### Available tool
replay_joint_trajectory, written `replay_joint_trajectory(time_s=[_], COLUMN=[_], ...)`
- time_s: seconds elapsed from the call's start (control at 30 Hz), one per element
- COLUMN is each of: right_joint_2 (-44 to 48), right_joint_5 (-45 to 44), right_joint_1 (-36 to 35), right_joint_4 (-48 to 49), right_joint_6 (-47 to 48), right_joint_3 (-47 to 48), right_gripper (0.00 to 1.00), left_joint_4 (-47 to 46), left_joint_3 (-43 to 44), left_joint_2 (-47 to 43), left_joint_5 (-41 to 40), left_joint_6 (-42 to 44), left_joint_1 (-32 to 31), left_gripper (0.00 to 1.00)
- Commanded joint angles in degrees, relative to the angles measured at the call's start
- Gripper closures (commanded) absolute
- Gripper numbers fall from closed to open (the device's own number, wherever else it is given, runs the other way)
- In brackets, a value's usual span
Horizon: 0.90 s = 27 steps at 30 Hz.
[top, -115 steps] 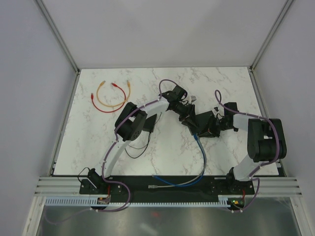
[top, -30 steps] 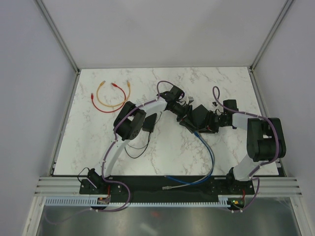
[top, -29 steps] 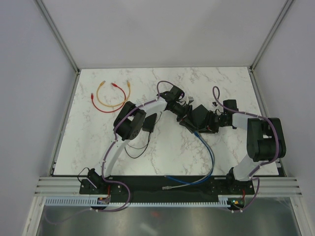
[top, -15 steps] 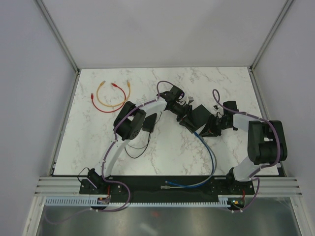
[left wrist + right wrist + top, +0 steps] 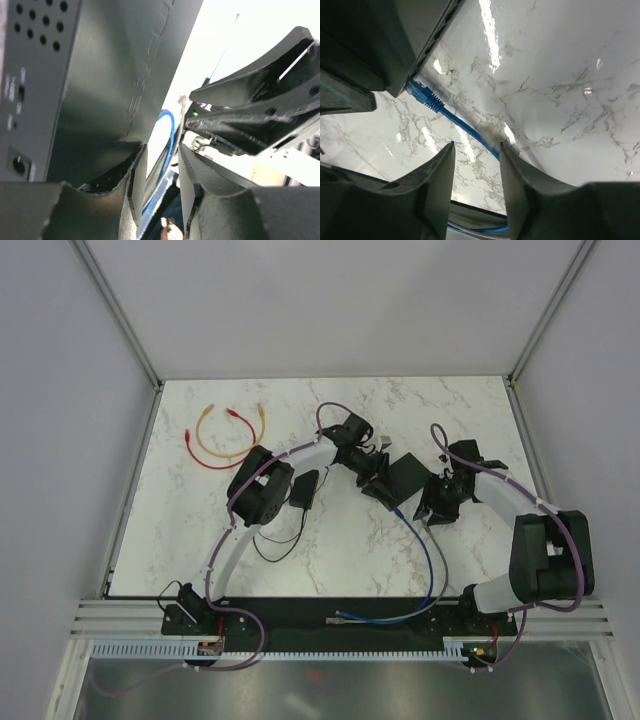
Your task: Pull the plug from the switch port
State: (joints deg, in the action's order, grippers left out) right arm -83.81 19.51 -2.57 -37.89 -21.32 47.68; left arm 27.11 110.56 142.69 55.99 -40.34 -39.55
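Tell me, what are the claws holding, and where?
Left claw touches an edge of the switch; whether it grips is unclear. Right claw: open, holding nothing.

The blue cable (image 5: 429, 558) is trailing from the switch (image 5: 408, 475) to the near edge, crossing the middle of the table (image 5: 480, 410). The power brick (image 5: 304, 489) is crowding the left arm (image 5: 300, 455); the far-right corner is lying open.

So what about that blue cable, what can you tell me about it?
The cable is thin, blue and rubbery-looking. One end carries a blue booted plug that meets the edge of the black switch, seemingly still in its port. From there it runs over the marble table, past the spread fingers of the right tool with no clear contact, curves toward the near edge and ends in a clear plug lying loose on the black rail.
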Motion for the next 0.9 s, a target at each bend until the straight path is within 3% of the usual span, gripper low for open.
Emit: replay_joint_trajectory(time_s=[0.0, 0.5, 0.87], right_joint_2=[0.84, -4.34, -11.99], right_joint_5=[-7.89, -20.65, -22.41], right_joint_1=[-3.66, -7.19, -6.84], right_joint_4=[-5.53, -7.55, -5.79], right_joint_6=[-1.70, 0.40, 3.13], right_joint_3=[1.89, 8.12, 10.85], right_gripper=[0.49, 0.48, 0.57], left_joint_4=[3.73, 7.16, 7.08], left_joint_3=[-1.84, -5.71, -5.97], left_joint_2=[-2.85, -15.68, -21.75], left_joint_5=[-7.64, -11.43, -8.09], left_joint_6=[5.78, 14.14, 16.25], left_joint_1=[0.53, 1.05, 1.05], left_gripper=[0.59, 0.57, 0.43])
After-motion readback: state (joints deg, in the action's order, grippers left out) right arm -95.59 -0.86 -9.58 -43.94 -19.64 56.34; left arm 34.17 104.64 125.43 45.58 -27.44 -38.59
